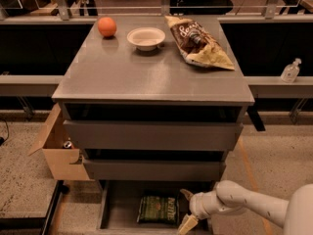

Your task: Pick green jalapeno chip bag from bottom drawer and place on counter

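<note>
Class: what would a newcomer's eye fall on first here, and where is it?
The gripper reaches low into the open bottom drawer, jaws apart, just right of the green jalapeno chip bag lying flat there. Along the counter's far edge sit an orange, a white bowl and a brown chip bag.
</note>
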{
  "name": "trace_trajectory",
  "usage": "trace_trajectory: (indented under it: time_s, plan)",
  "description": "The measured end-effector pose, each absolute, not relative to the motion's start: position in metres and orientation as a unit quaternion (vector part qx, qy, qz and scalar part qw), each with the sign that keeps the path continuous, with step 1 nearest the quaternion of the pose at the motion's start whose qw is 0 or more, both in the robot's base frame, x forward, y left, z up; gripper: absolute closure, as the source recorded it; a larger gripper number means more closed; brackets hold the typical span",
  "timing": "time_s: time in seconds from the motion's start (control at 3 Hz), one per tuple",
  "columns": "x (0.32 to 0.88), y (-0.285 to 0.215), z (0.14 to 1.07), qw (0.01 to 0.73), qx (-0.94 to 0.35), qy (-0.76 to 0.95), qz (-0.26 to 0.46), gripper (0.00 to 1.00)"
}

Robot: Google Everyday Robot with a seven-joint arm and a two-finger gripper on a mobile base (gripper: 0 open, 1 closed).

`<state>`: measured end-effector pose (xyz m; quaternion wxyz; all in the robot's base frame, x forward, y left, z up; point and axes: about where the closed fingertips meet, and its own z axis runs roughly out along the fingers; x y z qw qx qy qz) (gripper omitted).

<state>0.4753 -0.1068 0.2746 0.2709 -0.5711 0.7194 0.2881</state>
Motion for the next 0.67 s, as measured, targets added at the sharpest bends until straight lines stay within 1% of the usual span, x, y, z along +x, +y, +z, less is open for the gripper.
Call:
trace_trajectory:
  time_s: [0.33,0.67]
  plan:
    - [0.5073,-0.091,0.243,0.301,-0.551,0.722,0.29,0.0]
    - [0.514,-0.0937,0.244,0.305,-0.55,0.723,0.286,0.0]
